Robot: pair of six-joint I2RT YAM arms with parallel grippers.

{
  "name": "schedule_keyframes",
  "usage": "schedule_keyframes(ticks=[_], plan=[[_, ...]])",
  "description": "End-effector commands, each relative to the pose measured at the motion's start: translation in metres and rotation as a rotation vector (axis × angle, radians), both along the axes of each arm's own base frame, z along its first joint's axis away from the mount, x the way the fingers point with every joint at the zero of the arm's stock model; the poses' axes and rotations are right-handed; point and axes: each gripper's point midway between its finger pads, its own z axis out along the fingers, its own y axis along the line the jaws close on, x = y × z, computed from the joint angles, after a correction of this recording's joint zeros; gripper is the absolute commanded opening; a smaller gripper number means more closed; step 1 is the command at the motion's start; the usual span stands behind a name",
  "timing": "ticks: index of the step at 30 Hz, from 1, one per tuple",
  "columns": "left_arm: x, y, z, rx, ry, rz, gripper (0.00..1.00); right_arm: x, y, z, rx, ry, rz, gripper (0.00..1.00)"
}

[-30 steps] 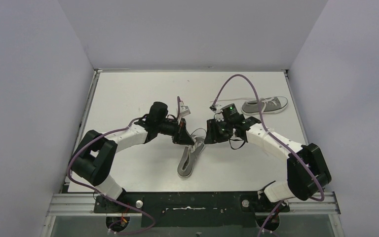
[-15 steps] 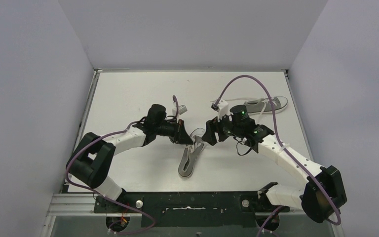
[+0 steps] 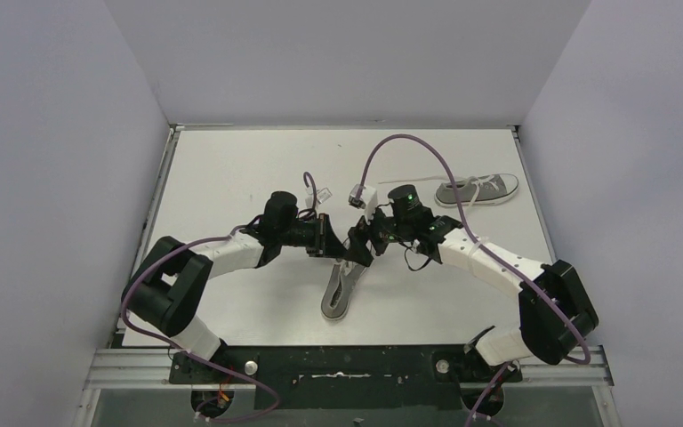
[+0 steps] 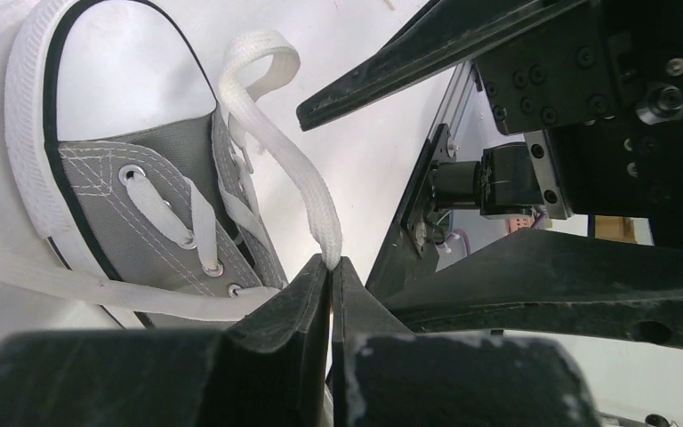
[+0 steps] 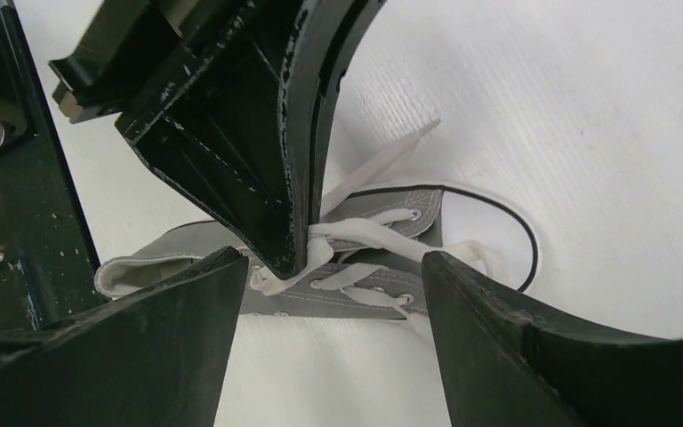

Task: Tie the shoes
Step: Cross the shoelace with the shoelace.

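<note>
L gripper [image 4: 331, 267] clamped on white lace [image 4: 295, 169] of near shoe [image 3: 341, 289] at centre of table [image 3: 231, 169], R gripper [image 5: 325, 289] jaws wide, straddling L tip, 2nd shoe [image 3: 478, 189] far right; I'd hold L taut and close R low on the strand, just beside L tip.

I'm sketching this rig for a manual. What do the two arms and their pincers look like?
Both the left arm and right arm have white shells between chunky black joint housings. A purple cable loops along each. A green light glows near the right wrist. The left pincer and right pincer have matte black, wedge-shaped fingers with scuffed pale edges.
</note>
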Motion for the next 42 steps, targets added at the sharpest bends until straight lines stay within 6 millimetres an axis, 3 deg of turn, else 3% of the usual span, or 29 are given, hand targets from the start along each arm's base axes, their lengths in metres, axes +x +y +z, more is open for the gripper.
schedule_keyframes(ticks=[1,5,7,9,12,19,21,23,27,30,37,42], plan=[[0.007,-0.003,0.019,-0.052,-0.056,-0.029,0.0,0.01,0.018,0.032,0.057,-0.159,0.115,0.75],[0.011,0.003,0.021,-0.045,-0.063,0.001,0.0,-0.004,0.025,0.022,0.104,-0.039,0.096,0.71],[0.011,0.005,0.022,-0.033,-0.064,0.006,0.0,-0.004,0.02,0.02,0.103,-0.045,0.0,0.68],[0.009,0.009,0.019,0.002,-0.054,0.021,0.0,0.003,0.014,0.03,0.144,-0.056,-0.116,0.64],[0.005,0.012,0.017,0.013,-0.027,0.044,0.0,-0.003,0.021,0.037,0.231,0.008,-0.193,0.61],[0.002,0.006,0.019,-0.038,0.005,0.065,0.0,-0.008,0.036,0.009,0.274,0.067,-0.275,0.46],[0.0,0.006,0.019,-0.039,0.005,0.061,0.0,-0.005,0.032,-0.001,0.238,0.064,-0.302,0.34],[-0.002,0.008,0.02,-0.037,-0.002,0.056,0.0,-0.005,0.027,-0.003,0.217,0.059,-0.312,0.16],[-0.005,0.011,0.018,-0.031,-0.01,0.052,0.0,-0.013,0.014,-0.008,0.178,0.063,-0.311,0.0],[-0.005,0.01,0.015,-0.027,-0.004,0.046,0.0,-0.018,0.006,-0.012,0.148,0.059,-0.314,0.0],[-0.009,0.013,0.011,0.017,-0.017,0.003,0.0,-0.019,-0.035,-0.009,0.08,-0.037,-0.436,0.0],[-0.011,0.011,0.015,0.01,-0.019,-0.036,0.0,-0.018,-0.035,-0.013,0.04,-0.058,-0.374,0.0]])
